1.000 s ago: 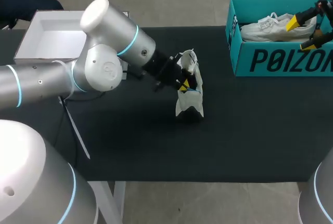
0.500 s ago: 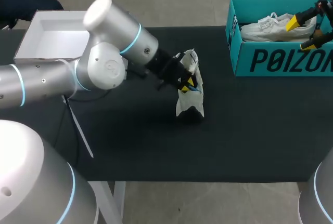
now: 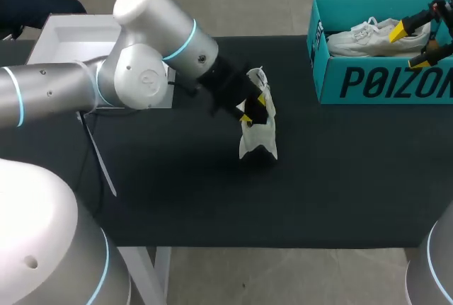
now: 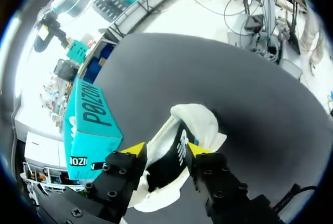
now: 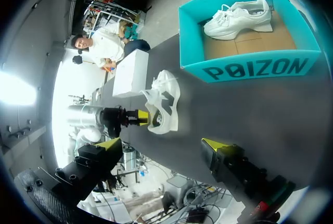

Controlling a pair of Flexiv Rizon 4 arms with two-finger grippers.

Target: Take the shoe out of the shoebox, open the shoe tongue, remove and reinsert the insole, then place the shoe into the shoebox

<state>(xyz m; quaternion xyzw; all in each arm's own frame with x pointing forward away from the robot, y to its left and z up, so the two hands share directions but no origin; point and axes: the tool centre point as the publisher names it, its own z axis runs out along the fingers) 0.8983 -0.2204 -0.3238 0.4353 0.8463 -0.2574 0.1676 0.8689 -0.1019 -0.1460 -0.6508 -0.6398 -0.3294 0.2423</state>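
Observation:
A white shoe (image 3: 256, 139) sits in the middle of the black table (image 3: 177, 177), its dark inside facing my left arm. My left gripper (image 3: 253, 108) is at the shoe's mouth with its yellow tips apart. In the left wrist view the shoe (image 4: 200, 122) lies between the spread fingers of that gripper (image 4: 165, 150); no grip shows. The teal shoebox (image 3: 382, 82) at the back right holds a second white shoe (image 3: 371, 36). My right gripper (image 3: 409, 44) hangs open over the box with nothing in it. From the right wrist view its open gripper (image 5: 161, 145) faces the shoe on the table and the shoebox (image 5: 250, 68).
A white open box (image 3: 71, 50) sits at the back left corner, behind my left arm. The teal shoebox (image 4: 91, 130) lies ahead of and beside the left gripper.
The left gripper's fingers have spread apart at the shoe's mouth, and its wrist has swung slightly. The shoe stays in place. The right arm has not moved.

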